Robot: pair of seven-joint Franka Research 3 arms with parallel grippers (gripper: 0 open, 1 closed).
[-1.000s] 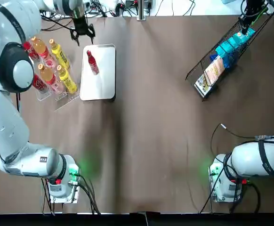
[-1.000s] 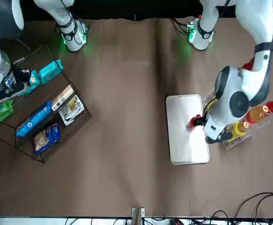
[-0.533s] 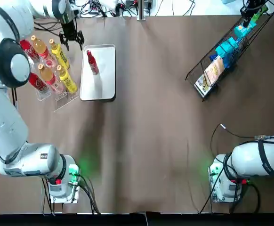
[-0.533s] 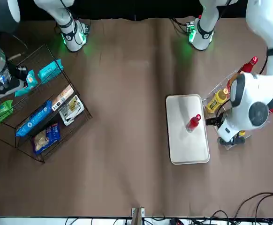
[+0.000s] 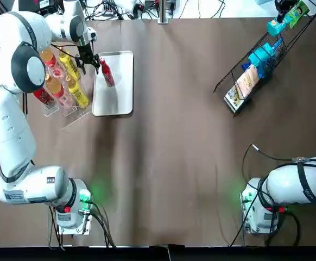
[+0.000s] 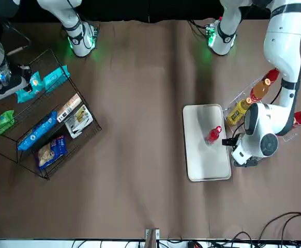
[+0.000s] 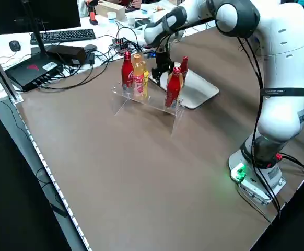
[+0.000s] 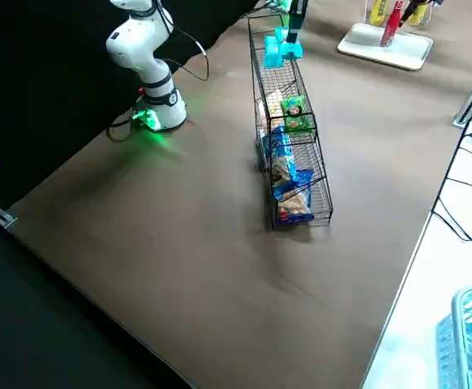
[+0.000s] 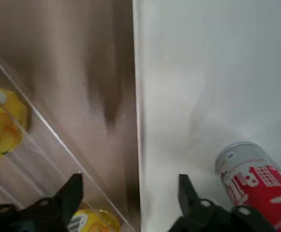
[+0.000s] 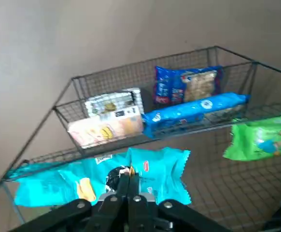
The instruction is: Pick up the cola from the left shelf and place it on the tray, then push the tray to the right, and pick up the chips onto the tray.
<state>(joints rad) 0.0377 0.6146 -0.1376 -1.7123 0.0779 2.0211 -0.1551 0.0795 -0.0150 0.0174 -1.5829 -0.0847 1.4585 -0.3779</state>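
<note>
1. Bench [image 5: 174, 136]: 1 wire rack [image 5: 237, 68] at the far right holds several snack packs, exact count unclear.
2. 1 tray [image 5: 117, 92], long axis running away from the robot. It lies directly right of the left hand [image 5: 89, 60]. That hand is wide open, empty, straddling the tray's left long edge beside the shelf [image 5: 71, 114]. Left arm is nearer, so the rightward push looks like its job.
3. Shelf: 6 bottles by my count.
4. 1 cola [image 5: 106, 72] upright on the tray's far-left part, just beside the left hand.
5. Right hand [image 10: 131, 181], up at the rack, is pinched closed on 1 teal chips [image 10: 155, 171] bag.
</note>
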